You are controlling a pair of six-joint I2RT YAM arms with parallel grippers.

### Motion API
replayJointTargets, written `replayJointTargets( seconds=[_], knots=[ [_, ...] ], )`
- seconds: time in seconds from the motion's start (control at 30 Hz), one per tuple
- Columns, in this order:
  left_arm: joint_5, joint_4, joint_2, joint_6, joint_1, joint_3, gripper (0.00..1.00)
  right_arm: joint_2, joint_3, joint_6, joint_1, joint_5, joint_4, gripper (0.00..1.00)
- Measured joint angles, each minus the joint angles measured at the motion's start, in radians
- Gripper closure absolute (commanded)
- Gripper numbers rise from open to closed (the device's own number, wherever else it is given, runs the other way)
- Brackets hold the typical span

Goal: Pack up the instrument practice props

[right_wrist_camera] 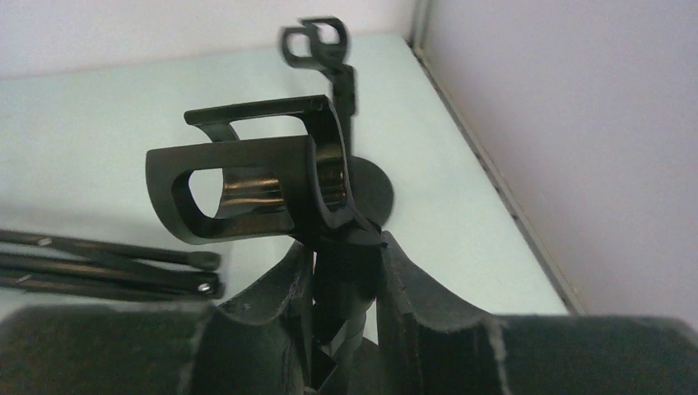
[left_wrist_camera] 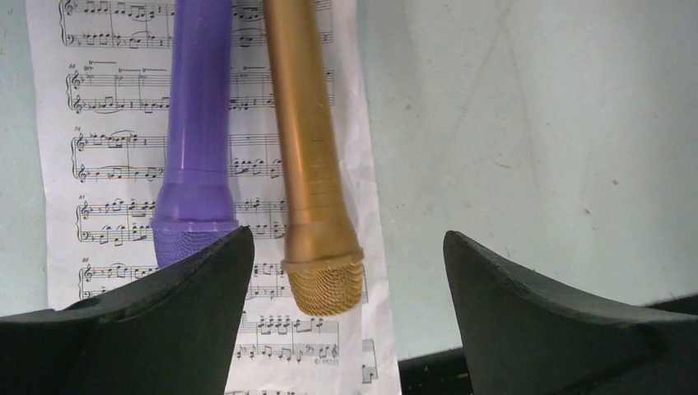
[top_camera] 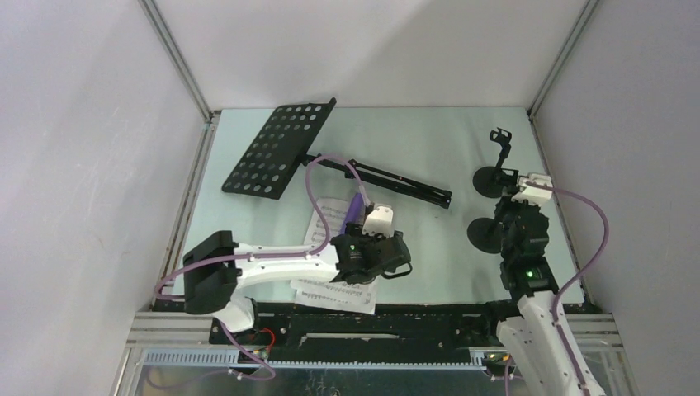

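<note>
In my left wrist view, the left gripper (left_wrist_camera: 347, 233) hangs over the sheet-music page (left_wrist_camera: 107, 148) with its jaws spread wide and gripping nothing. Under it the purple toy microphone (left_wrist_camera: 197, 123) and the tan toy microphone (left_wrist_camera: 309, 156) lie side by side on the page, mesh heads toward me. The purple head is partly hidden behind one finger, and the tan head shows in the gap. Pale table (left_wrist_camera: 535, 123) fills the rest.

In my right wrist view, the right gripper (right_wrist_camera: 346, 247) has its jaws pinched on the stem of the near holder (right_wrist_camera: 247, 185), whose open clip sticks up above the fingers. The far holder (right_wrist_camera: 325, 41) stands upright behind it, near the right-hand wall. The folded tripod legs (right_wrist_camera: 107, 263) lie at the left.

From the top camera, I see the black perforated music rack (top_camera: 279, 150) lying flat at the far left of the table, its legs stretching toward the middle. The pages and microphones sit near the front, under the left arm. Both holders are at the right side. I cannot tell whether the gripped one's round base is off the table.
</note>
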Motion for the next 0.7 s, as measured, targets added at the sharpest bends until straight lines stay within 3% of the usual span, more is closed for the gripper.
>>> replayJointTargets(
  seconds=[0.23, 0.43, 0.5, 0.57, 0.63, 0.7],
  knots=[
    [-0.008, 0.005, -0.091, 0.032, -0.047, 0.003, 0.09, 0.213, -0.04, 0.044, -0.262, -0.111, 0.222, 1.0],
    [-0.014, 0.073, -0.256, 0.086, -0.053, -0.035, 0.09, 0.405, -0.088, 0.014, -0.283, -0.129, 0.494, 0.93],
    [-0.023, 0.087, -0.313, 0.103, -0.053, -0.061, 0.09, 0.464, -0.09, -0.011, -0.283, -0.123, 0.563, 0.77],
    [-0.037, 0.097, -0.359, 0.117, -0.053, -0.085, 0.09, 0.517, -0.09, -0.04, -0.287, -0.114, 0.637, 0.5],
    [-0.046, 0.105, -0.392, 0.126, -0.053, -0.106, 0.05, 0.555, -0.09, -0.065, -0.29, -0.103, 0.697, 0.29],
    [-0.06, 0.111, -0.423, 0.137, -0.053, -0.131, 0.02, 0.566, -0.09, -0.073, -0.291, -0.094, 0.728, 0.14]
  ],
)
